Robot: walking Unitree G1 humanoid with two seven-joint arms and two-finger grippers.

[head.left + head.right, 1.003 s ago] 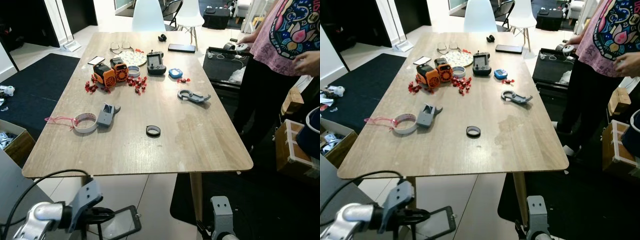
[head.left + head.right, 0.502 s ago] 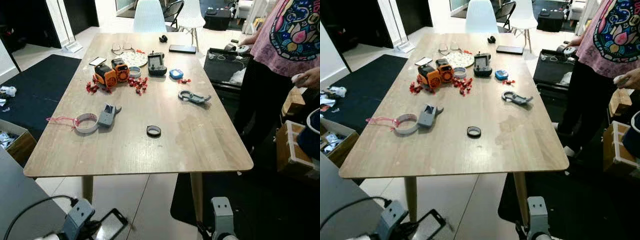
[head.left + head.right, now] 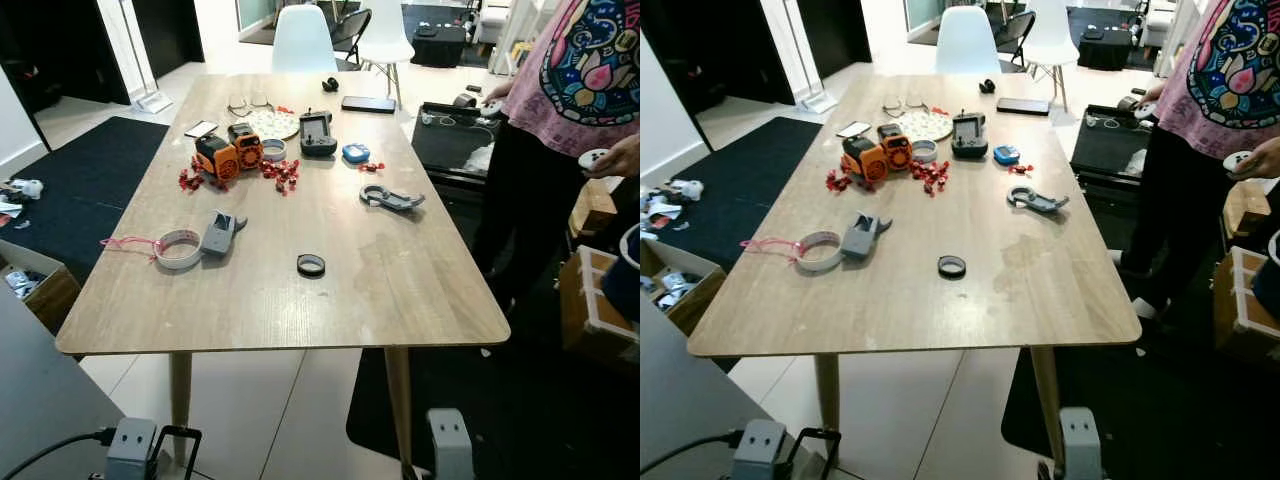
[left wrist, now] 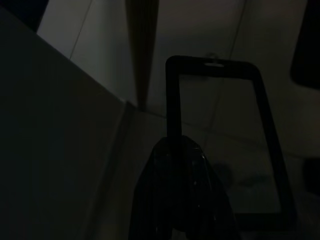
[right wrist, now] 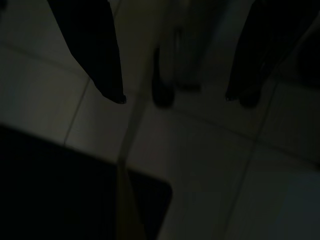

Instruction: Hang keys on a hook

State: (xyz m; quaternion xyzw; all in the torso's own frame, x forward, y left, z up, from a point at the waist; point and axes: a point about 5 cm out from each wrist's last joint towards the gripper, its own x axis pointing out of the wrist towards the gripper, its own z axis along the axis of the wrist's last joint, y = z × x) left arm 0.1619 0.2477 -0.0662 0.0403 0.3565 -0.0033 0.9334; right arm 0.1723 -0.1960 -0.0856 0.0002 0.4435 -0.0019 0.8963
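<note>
Keys: can't pick out an obvious bunch anywhere. Closest candidate is what the left gripper [image 4: 177, 142] holds, a black frame [image 4: 210, 61], flat and rectangular with a see-through middle and a small eyelet on its far short side. It could be a key tag or holder, too dark to say.

- Left gripper: fingers pressed together, pinching the frame on one long edge near a corner. It hangs low in front of the table [image 3: 400, 300], below the tabletop and beside the near left table leg [image 3: 180, 395]. From the head camera the frame is a thin black loop [image 3: 178, 442] next to the wrist.
- Right gripper [image 5: 175, 95]: fingers spread, nothing between them, hanging idle over floor tiles.
- Step, my read: carry phase. Item is in hand, no hang attempt started.
- No wall hook or rack in view. There is a grey clip [image 3: 390, 196] with a hooked end lying flat on the right half of the table, well apart from both grippers. Can't tell if that's the target.
- The next move calls for finding the hook first, so turn or walk. Then raise the left arm and thread the frame's opening or eyelet over it.
- Handling: stiff, thin and light. An edge pinch lets it swing, so keep moves slow.
- Person [image 3: 580, 90] stands at the table's right side. Keep clear.
</note>
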